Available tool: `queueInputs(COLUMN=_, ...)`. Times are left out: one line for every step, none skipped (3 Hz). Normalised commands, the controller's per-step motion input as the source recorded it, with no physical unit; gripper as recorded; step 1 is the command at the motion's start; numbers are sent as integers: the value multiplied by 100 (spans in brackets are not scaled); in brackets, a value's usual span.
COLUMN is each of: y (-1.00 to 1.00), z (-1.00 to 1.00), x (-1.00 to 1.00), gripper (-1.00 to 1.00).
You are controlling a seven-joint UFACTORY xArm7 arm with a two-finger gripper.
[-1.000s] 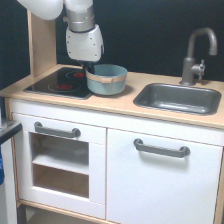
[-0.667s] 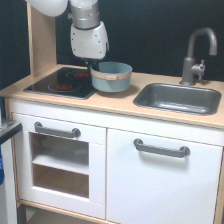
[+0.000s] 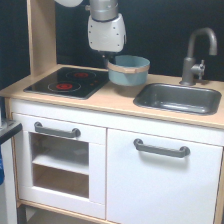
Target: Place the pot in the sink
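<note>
The light-blue pot (image 3: 128,70) with a tan band hangs in the air, tilted, above the wooden counter between the stovetop and the sink. My gripper (image 3: 108,58) is shut on the pot's rim at the exterior view's left side; its fingers are mostly hidden behind the white wrist. The pot casts a shadow on the counter below it. The dark grey sink (image 3: 177,97) lies just to the exterior view's right of the pot, with its curved grey faucet (image 3: 196,55) behind it.
A black stovetop (image 3: 67,82) with red rings sits on the counter at the exterior view's left. A tall wooden side post (image 3: 41,35) stands at the back left. White cabinet doors with grey handles (image 3: 161,148) are below the counter.
The arm has lifted the pot off the counter and carried it toward the exterior view's right, closer to the sink.
</note>
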Motion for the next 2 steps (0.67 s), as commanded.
queueInputs(y=41, z=-64, x=100, gripper=-100)
queueInputs(y=37, z=-81, x=100, gripper=-100)
